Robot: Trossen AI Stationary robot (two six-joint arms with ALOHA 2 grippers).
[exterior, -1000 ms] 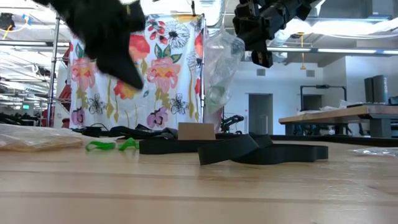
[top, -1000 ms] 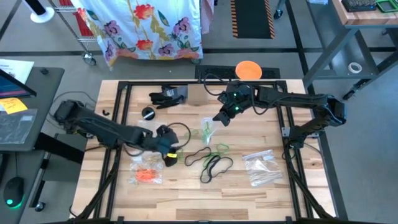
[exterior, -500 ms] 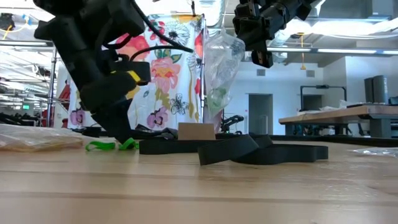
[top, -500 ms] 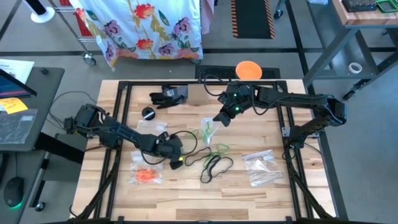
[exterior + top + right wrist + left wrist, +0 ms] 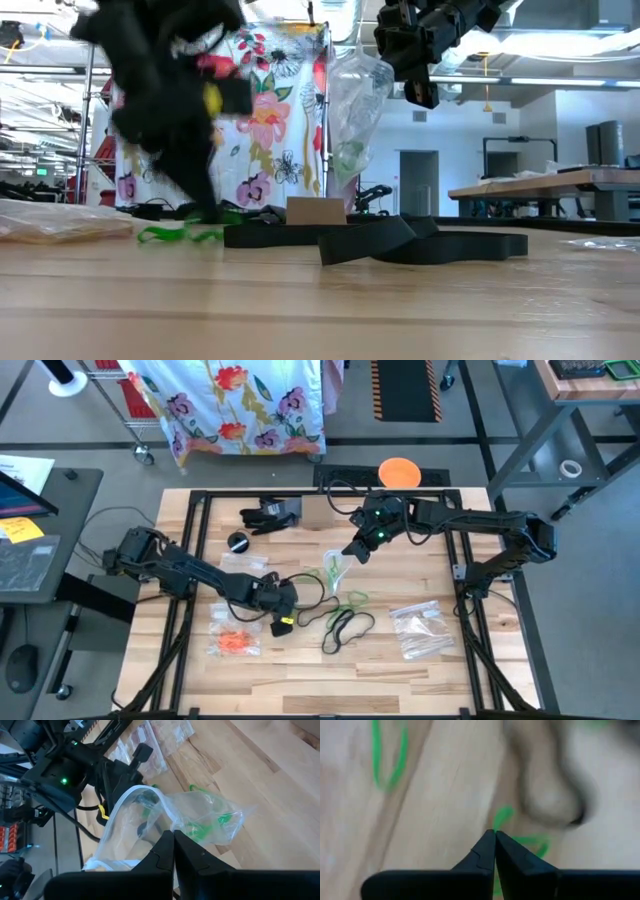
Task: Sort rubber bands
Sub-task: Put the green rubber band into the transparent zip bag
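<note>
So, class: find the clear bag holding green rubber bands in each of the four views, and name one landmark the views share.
High view: clear bag, table centre, hanging from the right gripper.
Low view: bag hangs upper centre.
Left wrist view: not identifiable.
Right wrist view: bag centre, pinched by its own fingers.
Shared landmark: green rubber bands inside.

Green rubber bands (image 5: 530, 841), black loops (image 5: 345, 625), floral-patterned cloth (image 5: 230, 405), orange disc (image 5: 399, 471).
</note>
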